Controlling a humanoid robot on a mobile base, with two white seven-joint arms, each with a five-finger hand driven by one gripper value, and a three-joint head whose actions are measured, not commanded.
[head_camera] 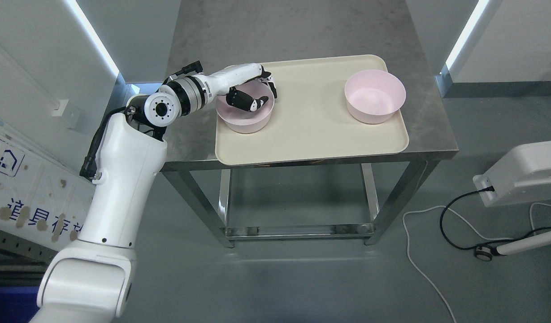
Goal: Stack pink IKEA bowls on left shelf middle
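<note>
Pinching the near-left pink bowl's (245,115) rim, left robot hand (253,95); glossy, round, shallow.

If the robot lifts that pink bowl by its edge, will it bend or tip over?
The left pink bowl looks like smooth moulded plastic, so it is probably stiff and light. The left hand reaches over its rim with the thumb inside, so the bowl may tilt when lifted. Its glossy wall could be a little slippery. On the tray it sits upright, unlikely to roll.
</note>
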